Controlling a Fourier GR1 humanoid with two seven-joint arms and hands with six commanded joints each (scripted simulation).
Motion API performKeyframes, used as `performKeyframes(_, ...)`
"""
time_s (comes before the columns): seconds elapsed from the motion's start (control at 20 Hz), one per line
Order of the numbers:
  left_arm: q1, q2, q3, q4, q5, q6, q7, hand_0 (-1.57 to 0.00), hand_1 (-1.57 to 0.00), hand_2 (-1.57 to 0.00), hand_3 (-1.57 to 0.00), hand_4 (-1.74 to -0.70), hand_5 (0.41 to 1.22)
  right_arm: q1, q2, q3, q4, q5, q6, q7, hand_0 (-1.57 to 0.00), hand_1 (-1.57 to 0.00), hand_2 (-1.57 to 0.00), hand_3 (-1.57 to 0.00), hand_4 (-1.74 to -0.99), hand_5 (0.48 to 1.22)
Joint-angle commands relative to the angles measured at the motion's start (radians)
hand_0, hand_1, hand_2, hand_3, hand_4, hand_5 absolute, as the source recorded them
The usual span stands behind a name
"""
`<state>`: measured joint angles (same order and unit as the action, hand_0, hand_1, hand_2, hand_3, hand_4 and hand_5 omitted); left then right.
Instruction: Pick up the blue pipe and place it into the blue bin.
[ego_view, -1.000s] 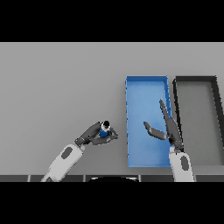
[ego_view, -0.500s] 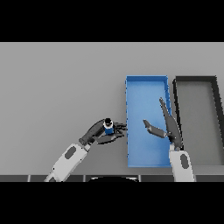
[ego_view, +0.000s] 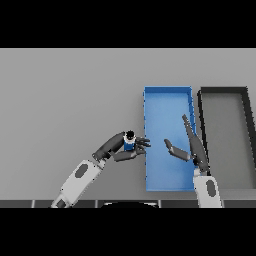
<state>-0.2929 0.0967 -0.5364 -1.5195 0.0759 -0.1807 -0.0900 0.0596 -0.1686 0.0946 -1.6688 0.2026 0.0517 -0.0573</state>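
The blue pipe (ego_view: 129, 142), a short blue cylinder with a dark top, is held upright in my left hand (ego_view: 123, 148), whose fingers and thumb curl round it. The hand hovers just left of the blue bin (ego_view: 167, 101), its fingertips reaching the bin's left wall. My right hand (ego_view: 190, 147) hangs over the bin's right half with straight fingers and thumb spread, holding nothing.
A dark grey bin (ego_view: 225, 93) stands right beside the blue bin, along the table's right side. The grey table (ego_view: 65, 100) stretches to the left and back.
My left hand has carried the blue pipe rightward, from well left of the bin to its left wall. The right hand has barely shifted.
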Motion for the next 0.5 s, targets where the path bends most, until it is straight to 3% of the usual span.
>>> performKeyframes(0.0, 0.012, 0.003, -0.001, -0.011, 0.001, -0.007, -0.006, -1.57, -1.57, -1.57, -1.57, -1.47, 1.22, 0.033, 0.015, 0.005, -0.024, 0.014, -0.024, -0.002, 0.0, 0.0, 0.0, 0.0, -1.124, 0.578)
performKeyframes(0.2, 0.022, -0.004, 0.01, -0.01, -0.014, -0.015, 0.003, -1.57, -1.57, -1.57, -1.57, -1.47, 1.22, 0.203, 0.102, 0.04, -0.142, 0.102, -0.149, -0.001, 0.0, 0.0, 0.0, 0.0, -1.133, 0.578)
performKeyframes(0.35, 0.036, -0.01, 0.007, -0.02, -0.032, -0.028, -0.004, -1.57, -1.57, -1.57, -1.57, -1.47, 1.22, 0.24, 0.125, 0.04, -0.19, 0.122, -0.185, 0.037, 0.0, 0.0, 0.0, 0.0, -1.191, 0.577)
performKeyframes(0.45, 0.024, -0.019, 0.018, -0.023, -0.038, -0.029, 0.012, -1.57, -1.57, -1.57, -1.57, -1.47, 1.221, 0.243, 0.14, 0.041, -0.202, 0.088, -0.178, -0.003, 0.0, -0.02, -0.02, 0.0, -1.178, 0.569)
